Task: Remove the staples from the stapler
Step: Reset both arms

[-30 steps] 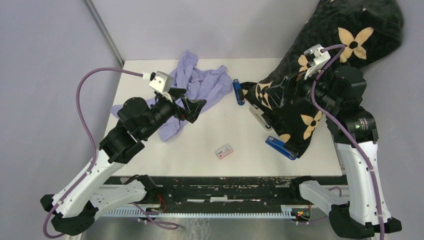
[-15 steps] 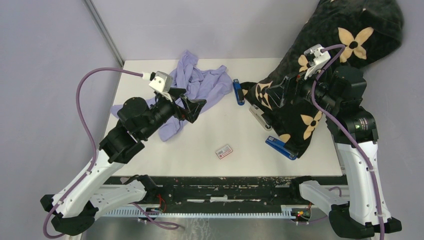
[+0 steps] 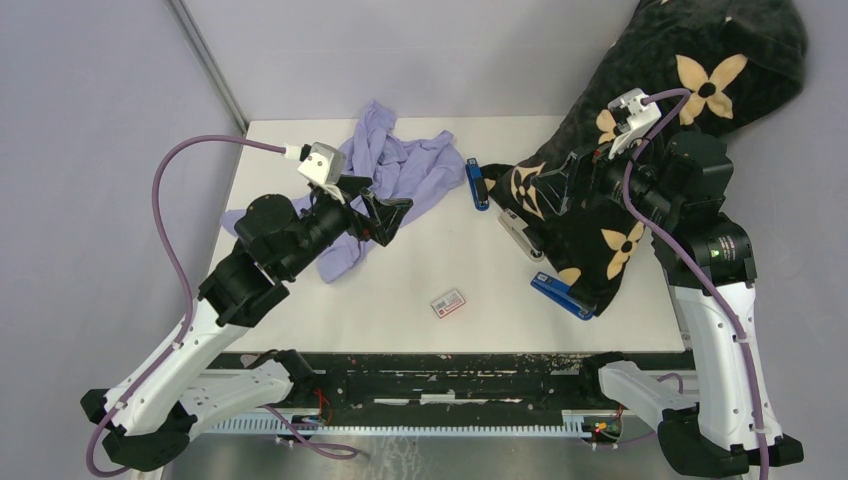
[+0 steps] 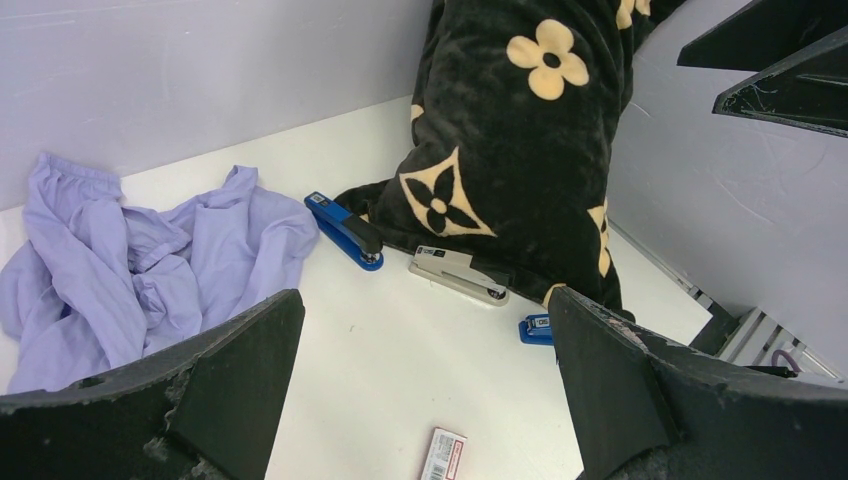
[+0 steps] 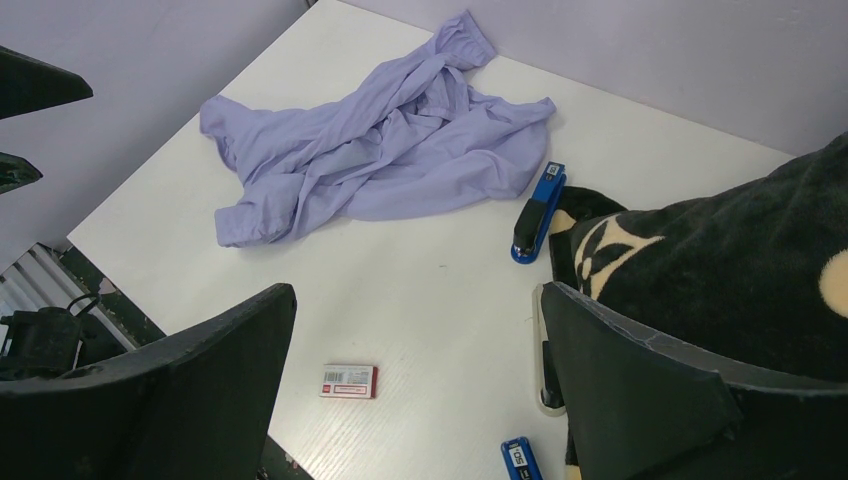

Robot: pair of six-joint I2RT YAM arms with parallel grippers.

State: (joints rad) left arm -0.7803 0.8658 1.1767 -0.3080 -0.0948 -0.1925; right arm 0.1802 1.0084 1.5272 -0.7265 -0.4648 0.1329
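Three staplers lie at the right of the white table [image 3: 420,260]: a blue stapler [image 3: 478,184] at the back, a grey stapler [image 3: 521,235] in the middle and a second blue stapler [image 3: 561,295] nearer the front, the last two against the blanket's edge. No loose staples show in any view. My left gripper [image 3: 388,217] hovers open over the purple cloth's right edge, and its wrist view looks toward the grey stapler [image 4: 458,274]. Above the blanket, my right gripper [image 3: 548,188] hangs open and empty, with the back blue stapler [image 5: 538,212] ahead of it.
A crumpled purple cloth [image 3: 395,175] covers the back left of the table. A black blanket with cream flowers [image 3: 700,50] drapes over the right side. A small red-and-white box [image 3: 448,302] lies near the front edge.
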